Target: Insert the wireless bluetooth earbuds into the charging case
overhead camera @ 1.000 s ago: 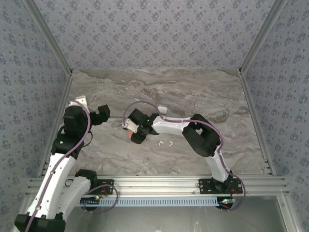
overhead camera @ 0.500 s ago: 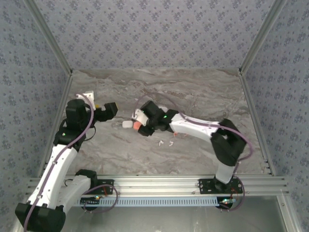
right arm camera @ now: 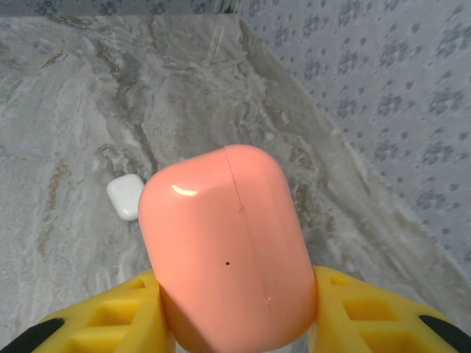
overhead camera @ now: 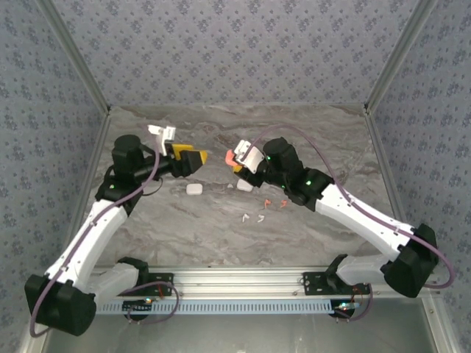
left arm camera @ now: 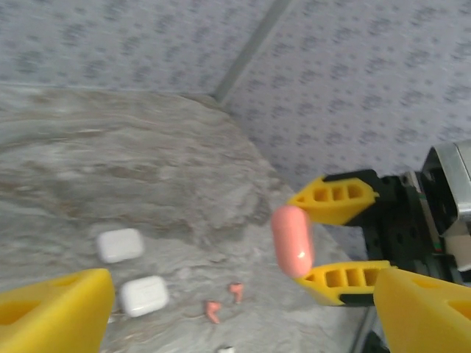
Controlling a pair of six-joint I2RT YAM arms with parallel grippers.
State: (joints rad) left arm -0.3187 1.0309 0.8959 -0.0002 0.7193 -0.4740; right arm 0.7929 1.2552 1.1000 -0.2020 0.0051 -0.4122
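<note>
Closed pink charging case (right arm camera: 228, 250), held aloft, two orange-red earbuds (left arm camera: 213, 311) lying loose below

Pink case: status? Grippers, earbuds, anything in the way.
Right gripper shut on pink case, lid closed, held aloft. Left gripper open, empty, facing it. Orange earbuds loose on table, none inserted. Nothing between grippers.

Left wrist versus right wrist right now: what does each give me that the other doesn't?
Left wrist: two orange-red earbuds on the marble table, two white cases side by side, and the right tool seen from outside. Right wrist: the lid seam of the pink charging case close up, closed. Both: that pink case pinched in the right tool, and a white case lying on the table.
</note>
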